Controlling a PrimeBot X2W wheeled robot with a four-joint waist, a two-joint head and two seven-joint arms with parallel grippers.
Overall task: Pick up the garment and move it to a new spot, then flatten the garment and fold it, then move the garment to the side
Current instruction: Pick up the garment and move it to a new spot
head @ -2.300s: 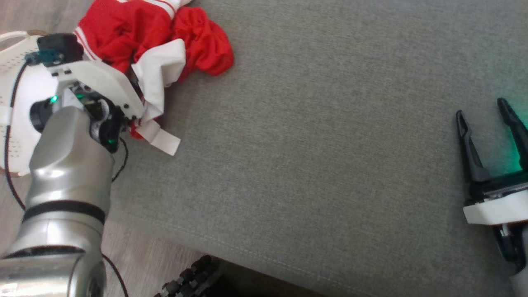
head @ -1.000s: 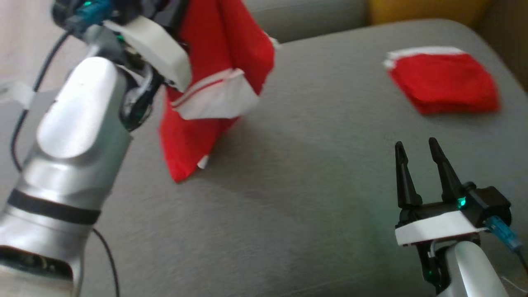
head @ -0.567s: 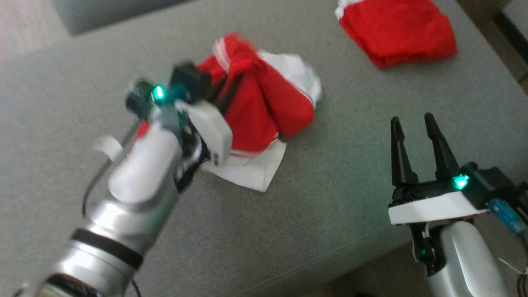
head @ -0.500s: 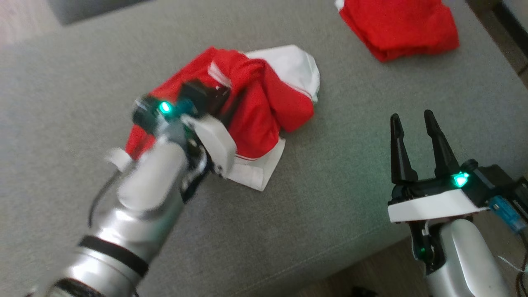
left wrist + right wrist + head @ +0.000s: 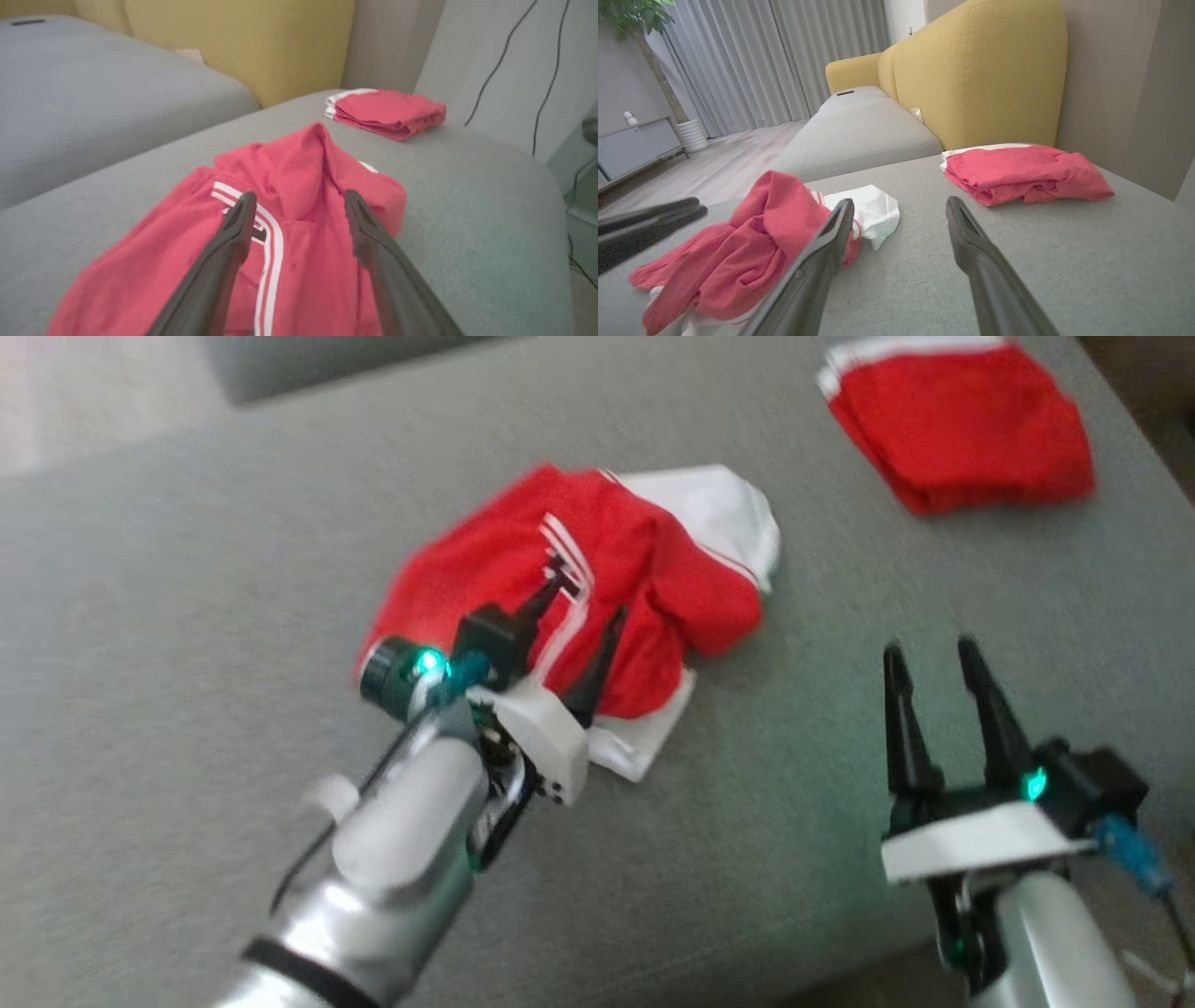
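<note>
Lying crumpled at mid-seat on the grey sofa cushion [image 5: 187, 616], well apart from the folded red garment [image 5: 962, 439], the red-and-white garment [image 5: 691, 593] has room for flattening; the left hand [image 5: 588, 597] hovers released over it and the right hand [image 5: 931, 649] stands open, grasping nothing.

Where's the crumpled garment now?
Head view: the crumpled garment lies mid-frame on the grey cushion, with the open left end effector over it; the folded red garment sits at upper right.

Your garment [image 5: 653, 569] is red with white stripes and a white panel. You'll see it crumpled in a heap on the grey sofa [image 5: 187, 616].
</note>
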